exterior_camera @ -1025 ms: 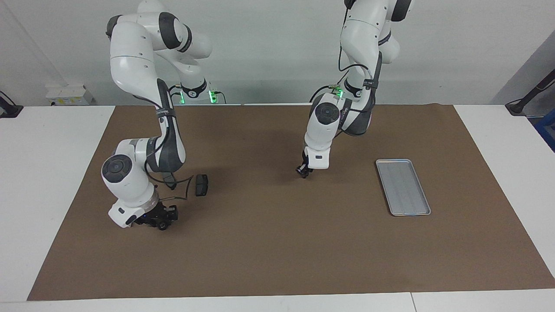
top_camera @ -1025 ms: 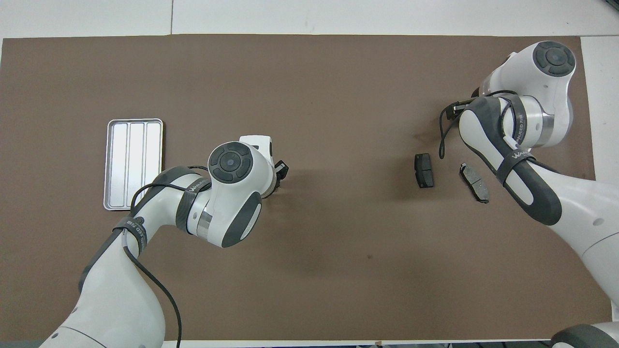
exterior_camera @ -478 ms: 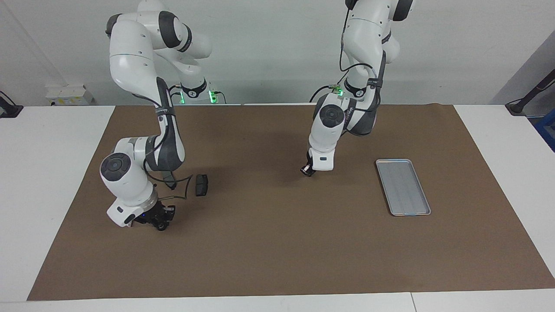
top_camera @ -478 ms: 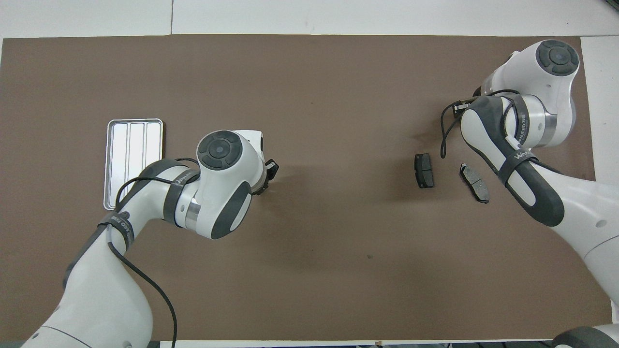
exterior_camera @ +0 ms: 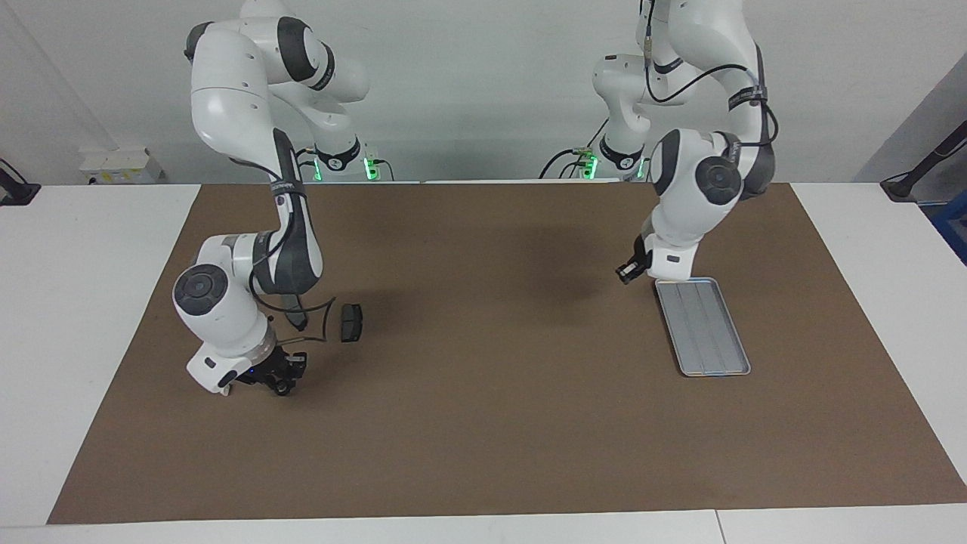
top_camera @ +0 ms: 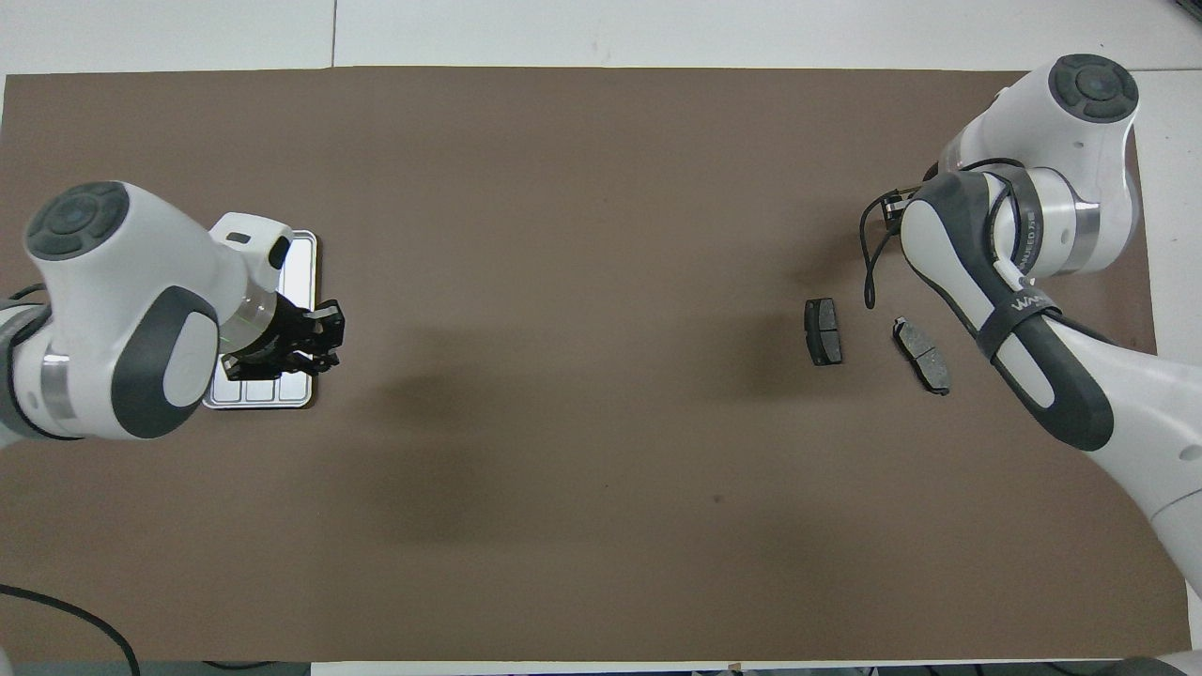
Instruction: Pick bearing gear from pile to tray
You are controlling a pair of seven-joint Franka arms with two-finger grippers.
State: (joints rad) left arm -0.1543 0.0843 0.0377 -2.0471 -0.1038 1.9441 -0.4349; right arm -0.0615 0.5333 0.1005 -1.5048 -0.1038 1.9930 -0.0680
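**Left arm swings to the tray, right arm works the pile**

The left gripper (exterior_camera: 628,272) has travelled from over the middle of the brown mat (exterior_camera: 483,423) to the tray (exterior_camera: 702,332). It now hangs raised at the tray's rim, by the end nearer the robots. In the overhead view it overlaps the tray's long edge that faces the middle of the desk (exterior_camera: 869,302). Its fingertips are nearly closed, with a small gap between them. Whether a small part sits between them cannot be made out, though a nearly closed gripper arriving at the tray suggests a delivery run. The tray lies flat at the left arm's end of the mat, and its visible ridged floor shows no part on it.

What shows of the pile is at the right arm's end of the mat. One dark brake pad (exterior_camera: 350,323) lies flat there. A second pad (top_camera: 921,354) lies just beside it, partly behind the right arm's cable in the facing view. No bearing gear can be picked out lying loose.

Farther out than the pads, the right gripper (exterior_camera: 283,380) is down close to the mat, having shifted only slightly over the last second. Whether it is open or closed, or holds anything, I cannot tell.

If the left gripper does carry a part, the next move is likely to centre it over the tray floor, lower it and release.
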